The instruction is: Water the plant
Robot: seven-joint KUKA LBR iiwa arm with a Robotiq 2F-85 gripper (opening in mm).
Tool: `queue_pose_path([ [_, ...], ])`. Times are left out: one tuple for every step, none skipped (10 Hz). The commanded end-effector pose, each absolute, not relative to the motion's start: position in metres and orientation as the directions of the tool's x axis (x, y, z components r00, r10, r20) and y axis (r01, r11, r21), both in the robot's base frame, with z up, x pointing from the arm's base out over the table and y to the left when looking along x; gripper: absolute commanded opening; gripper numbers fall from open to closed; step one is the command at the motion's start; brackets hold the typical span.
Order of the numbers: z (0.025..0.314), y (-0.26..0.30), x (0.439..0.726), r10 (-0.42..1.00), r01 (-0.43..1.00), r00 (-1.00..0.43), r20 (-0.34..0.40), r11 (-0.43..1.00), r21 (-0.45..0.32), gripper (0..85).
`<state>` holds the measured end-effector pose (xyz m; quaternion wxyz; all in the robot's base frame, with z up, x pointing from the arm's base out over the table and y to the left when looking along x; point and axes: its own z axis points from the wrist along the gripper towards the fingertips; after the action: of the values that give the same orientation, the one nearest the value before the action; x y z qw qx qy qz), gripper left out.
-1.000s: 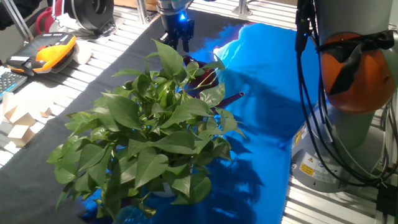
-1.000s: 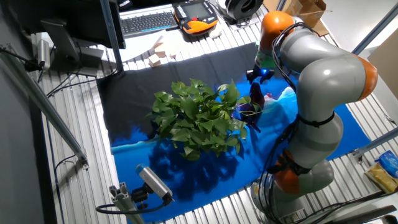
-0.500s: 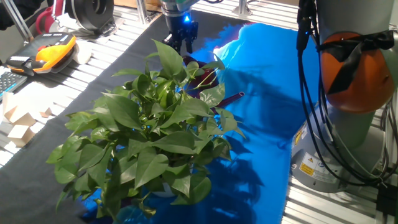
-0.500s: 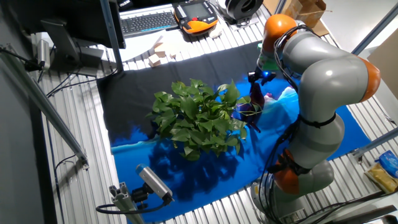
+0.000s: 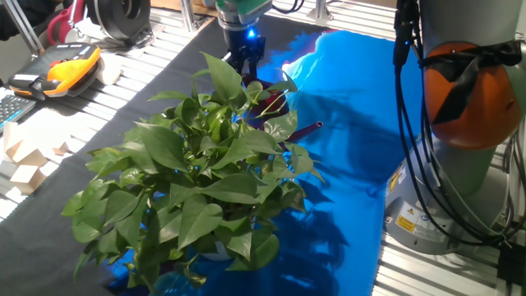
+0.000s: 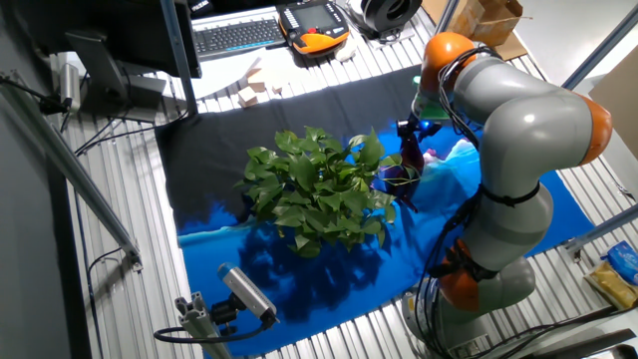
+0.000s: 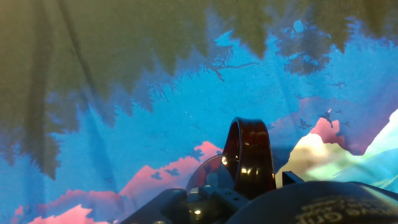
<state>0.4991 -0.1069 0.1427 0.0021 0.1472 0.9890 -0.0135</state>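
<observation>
Hovering above the far side of the plant (image 5: 197,173), the gripper (image 5: 246,59) pointed down over the dark maroon watering can (image 5: 271,108), which stood just beside the foliage with its long spout (image 5: 306,130) angled out over the blue printed cloth (image 5: 345,148). The plant occupied the middle of the table, where that cloth's blue part met its black part (image 6: 299,120). In the hand view the can's arched handle (image 7: 247,155) rose close before the camera. The fingers were partly open. An orange pendant (image 6: 314,22) and a keyboard (image 6: 234,35) lay well apart from the plant.
</observation>
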Motion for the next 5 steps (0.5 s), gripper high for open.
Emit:
queue_pose_path([
  [0.1419, -0.1071, 0.4987, 0.291, 0.291, -0.957, -0.005, 0.956, -0.025, 51.0],
  [0.1408, -0.1065, 0.4981, 0.29, 0.29, -0.957, -0.001, 0.957, -0.025, 51.0],
  [0.1396, -0.1054, 0.4976, 0.291, 0.291, -0.957, 0.005, 0.957, -0.019, 51.0],
  [0.1383, -0.1044, 0.4969, 0.293, 0.293, -0.956, 0.004, 0.956, -0.019, 51.0],
  [0.1375, -0.104, 0.4963, 0.293, 0.293, -0.956, 0.001, 0.956, -0.019, 51.0],
])
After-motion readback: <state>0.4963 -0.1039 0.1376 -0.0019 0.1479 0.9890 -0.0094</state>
